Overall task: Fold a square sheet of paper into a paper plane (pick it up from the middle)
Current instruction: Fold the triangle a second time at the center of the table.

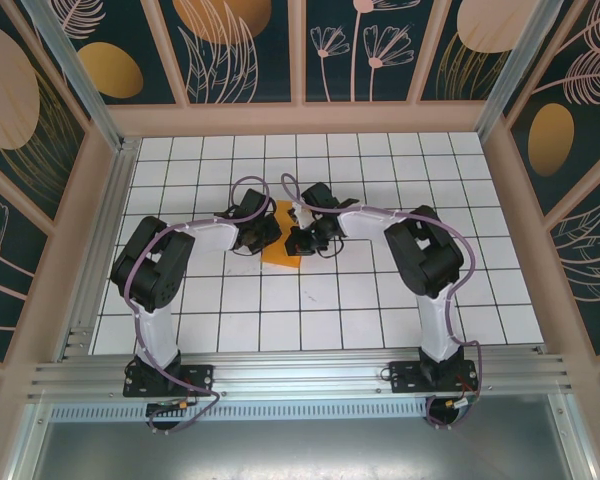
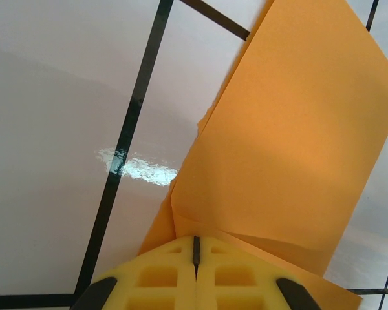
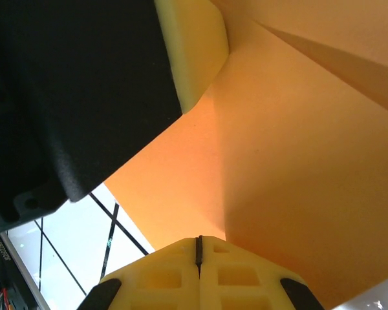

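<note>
Left hand (image 2: 196, 240): yellow fingers (image 2: 158, 278) are pressed flat together with only a thin dark seam between them, clamped on the near edge of the orange sheet (image 2: 291, 129). The sheet fans up and to the right from the tips. One crease runs off just above the tips toward the lower right, with a flap layered over the part below. The sheet's left edge looks lifted, throwing a soft shadow on the table (image 2: 45, 129). The table is white tile with black grid lines, and a glare patch (image 2: 139, 166) sits just left of the sheet.

Right hand (image 3: 198, 239): its fingers are likewise closed tight, seam only, and the paper starts right at the tips, so it looks pinched there. A soft fold line runs up from the tips and there is a sharper crease at upper right. The left hand's black housing (image 3: 64, 97) and one of its yellow fingers (image 3: 194, 45) sit against the sheet at upper left. Tiles show at lower left.

From the top camera the two hands meet nose to nose over the middle of the table, with the sheet between and under them and orange showing on both the near and far sides. Can't tell if any part of it rests on the tiles. Both arms bend inward from their bases on the metal rail (image 1: 300, 378). Patterned walls (image 1: 380, 50) surround the table.
</note>
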### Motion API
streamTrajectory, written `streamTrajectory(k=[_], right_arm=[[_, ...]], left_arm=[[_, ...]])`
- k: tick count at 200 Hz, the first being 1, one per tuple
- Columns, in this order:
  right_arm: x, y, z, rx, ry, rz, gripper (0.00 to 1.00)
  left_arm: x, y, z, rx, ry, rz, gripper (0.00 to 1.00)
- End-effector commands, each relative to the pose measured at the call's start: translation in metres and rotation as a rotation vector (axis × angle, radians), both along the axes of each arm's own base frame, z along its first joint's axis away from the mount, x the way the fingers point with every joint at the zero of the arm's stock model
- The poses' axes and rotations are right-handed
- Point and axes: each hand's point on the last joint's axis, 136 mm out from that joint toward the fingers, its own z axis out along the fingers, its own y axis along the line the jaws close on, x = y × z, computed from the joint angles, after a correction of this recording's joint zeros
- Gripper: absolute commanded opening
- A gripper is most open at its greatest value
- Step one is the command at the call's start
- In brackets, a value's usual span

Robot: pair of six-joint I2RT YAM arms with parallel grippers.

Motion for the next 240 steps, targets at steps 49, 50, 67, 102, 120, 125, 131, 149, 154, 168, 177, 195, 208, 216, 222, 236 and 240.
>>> streamTrajectory(k=[49, 50, 67, 102, 120, 125, 131, 149, 154, 168, 177, 195, 208, 216, 222, 236, 240], right_arm=[[-0.004, -0.011, -0.028, -0.11, 0.048, 0.017, 0.06], [-0.004, -0.011, -0.028, -0.112, 0.047, 0.017, 0.06], [-0.007, -0.017, -0.032, -0.133, 0.051, 0.032, 0.06], [-0.018, -0.023, -0.033, -0.133, 0.063, 0.093, 0.06], [-0.023, -0.027, -0.031, -0.116, 0.081, 0.098, 0.05], [-0.024, -0.029, -0.031, -0.114, 0.087, 0.096, 0.05], [-0.027, -0.03, -0.031, -0.111, 0.094, 0.096, 0.05], [-0.036, -0.035, -0.031, -0.098, 0.109, 0.098, 0.06], [-0.039, -0.036, -0.03, -0.095, 0.116, 0.101, 0.06], [-0.047, -0.038, -0.029, -0.082, 0.129, 0.112, 0.06], [-0.051, -0.04, -0.03, -0.086, 0.135, 0.111, 0.06], [-0.056, -0.045, -0.03, -0.092, 0.142, 0.104, 0.06], [-0.06, -0.046, -0.028, -0.083, 0.145, 0.1, 0.06], [-0.062, -0.047, -0.028, -0.082, 0.151, 0.101, 0.06], [-0.063, -0.047, -0.027, -0.084, 0.151, 0.1, 0.06], [-0.065, -0.05, -0.027, -0.094, 0.152, 0.095, 0.06], [-0.065, -0.051, -0.026, -0.096, 0.149, 0.092, 0.06]], left_arm=[[-0.037, 0.026, -0.051, 0.111, 0.161, 0.001, 0.06], [-0.037, 0.026, -0.051, 0.112, 0.161, 0.001, 0.06], [-0.038, 0.027, -0.052, 0.115, 0.163, 0.002, 0.06], [-0.039, 0.03, -0.055, 0.129, 0.168, 0.008, 0.06], [-0.039, 0.031, -0.057, 0.133, 0.169, 0.01, 0.06], [-0.039, 0.031, -0.057, 0.135, 0.169, 0.009, 0.06], [-0.039, 0.031, -0.058, 0.136, 0.17, 0.008, 0.06], [-0.038, 0.031, -0.058, 0.137, 0.17, 0.008, 0.06], [-0.038, 0.031, -0.058, 0.138, 0.169, 0.007, 0.06], [-0.038, 0.031, -0.059, 0.139, 0.17, 0.007, 0.06], [-0.039, 0.031, -0.059, 0.139, 0.17, 0.007, 0.06], [-0.039, 0.031, -0.06, 0.138, 0.173, 0.006, 0.06], [-0.039, 0.031, -0.059, 0.137, 0.17, 0.006, 0.06], [-0.039, 0.031, -0.06, 0.137, 0.171, 0.006, 0.06], [-0.04, 0.031, -0.06, 0.138, 0.171, 0.003, 0.06], [-0.039, 0.031, -0.059, 0.137, 0.169, 0.004, 0.06], [-0.039, 0.031, -0.06, 0.137, 0.17, 0.004, 0.06]])
